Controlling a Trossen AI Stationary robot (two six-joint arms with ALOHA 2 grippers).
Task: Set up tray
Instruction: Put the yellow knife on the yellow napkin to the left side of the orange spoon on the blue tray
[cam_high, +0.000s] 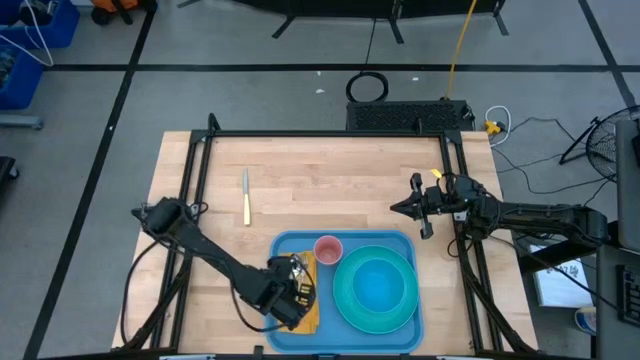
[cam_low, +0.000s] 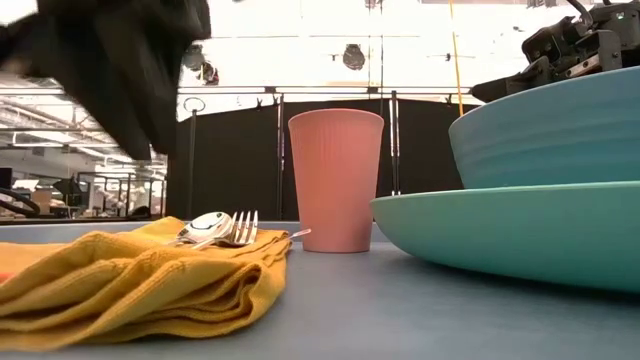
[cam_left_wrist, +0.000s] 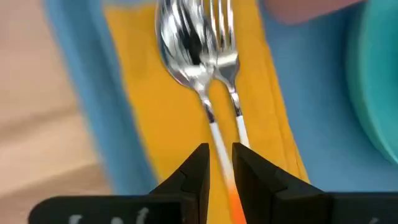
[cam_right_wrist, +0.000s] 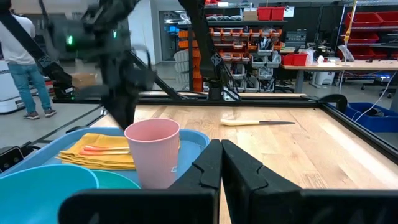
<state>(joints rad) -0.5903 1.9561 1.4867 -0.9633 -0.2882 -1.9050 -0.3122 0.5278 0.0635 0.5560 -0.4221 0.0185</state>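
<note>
Tray: the blue tray sits at the near edge of the wooden table, roughly in the middle, with pretty much everything loaded on it.
Napkin: yellow folded napkin lies along the tray's left side, a bit rumpled from the low view.
Cutlery: spoon and fork lie side by side on the napkin, heads just about touching, white handles with orange ends running back toward the left gripper.
Left gripper: left gripper is right over the napkin at the tray's left end. Its fingers are only a narrow slot apart, and the spoon's handle runs into that slot. Honestly can't tell if it's actually pinching it or just sitting over it.
Cup: pink cup stands upright on the tray, between the napkin and the plate, toward the far rim.
Plate and bowl: round teal plate fills the tray's right half, and a blue bowl sits on top of it.
Knife: a knife with a pale handle lies on the bare wood, off the tray, well apart from it on the left far side.
Right gripper: right gripper hangs above the table off the tray's far right corner, fingers pressed together, nothing in them.
</note>
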